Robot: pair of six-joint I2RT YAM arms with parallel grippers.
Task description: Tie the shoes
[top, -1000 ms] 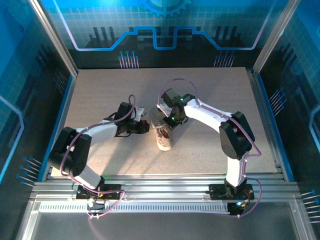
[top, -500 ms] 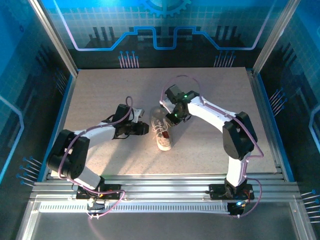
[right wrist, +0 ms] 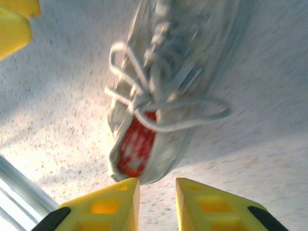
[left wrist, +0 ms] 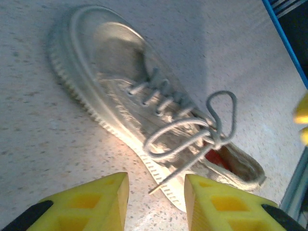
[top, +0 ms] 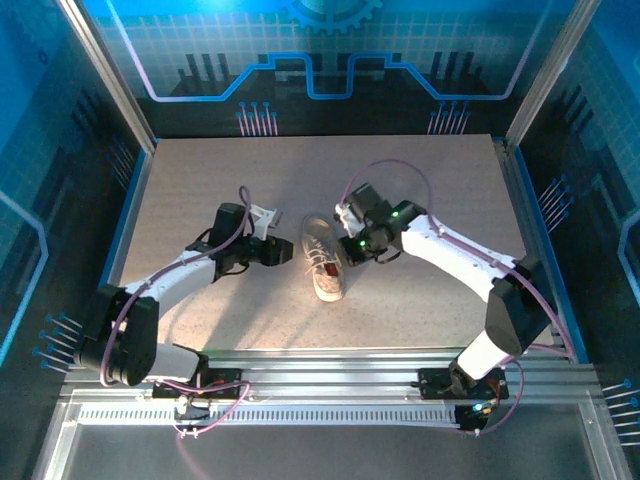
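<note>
Backed off sneaker [top: 325,262]: left claw [left wrist: 156,186], right claw [right wrist: 158,190]; both spread, empty.

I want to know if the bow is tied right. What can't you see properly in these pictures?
- Knot: right wrist view, motion blur; how tight it is cannot be told.
- Laces: top view, too small to follow.
- Toe: right wrist view, cut off by the top edge.
- Shoe: left wrist view, its far side is hidden by its own upper.
</note>
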